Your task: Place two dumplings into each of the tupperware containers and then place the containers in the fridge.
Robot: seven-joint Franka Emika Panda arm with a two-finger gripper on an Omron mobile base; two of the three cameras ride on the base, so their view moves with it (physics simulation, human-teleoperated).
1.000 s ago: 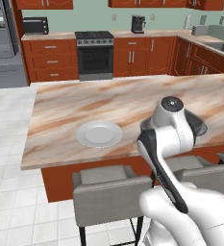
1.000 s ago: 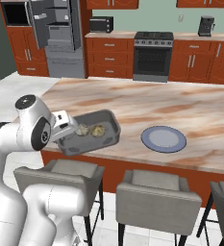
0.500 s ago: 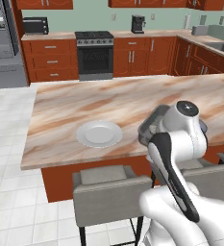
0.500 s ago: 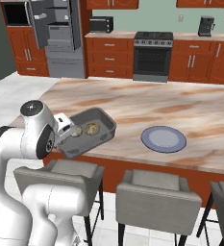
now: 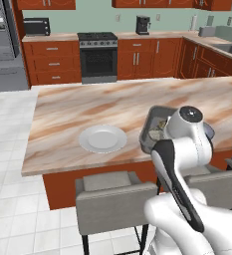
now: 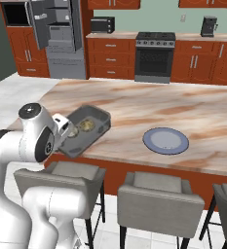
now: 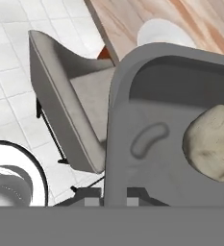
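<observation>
A grey tupperware container [image 6: 96, 116] hangs tilted over the near edge of the island counter [image 6: 149, 109], and my gripper [image 6: 66, 136] is shut on its near rim. Two tan dumplings [image 6: 87, 125] lie inside it. In the left base view my own arm covers the right part of the container [image 5: 155, 125]. The hand view looks into the container [image 7: 147, 120] from the gripper [image 7: 111, 201], with one dumpling [image 7: 212, 141] at the right. The fridge [image 6: 56, 34] stands at the far left of the kitchen with its door open; it also appears as the fridge [image 5: 0, 45] in the left base view.
A white plate [image 5: 102, 138] lies on the counter left of the container, and a blue-grey plate [image 6: 165, 140] lies to its right. Grey stools [image 6: 154, 194] line the counter's near side, one directly below the container [image 7: 70, 110]. White tiled floor leads to the fridge.
The arm has turned the container and moved it a little to the left, and the upper arm has swung slightly. The plates have not moved.
</observation>
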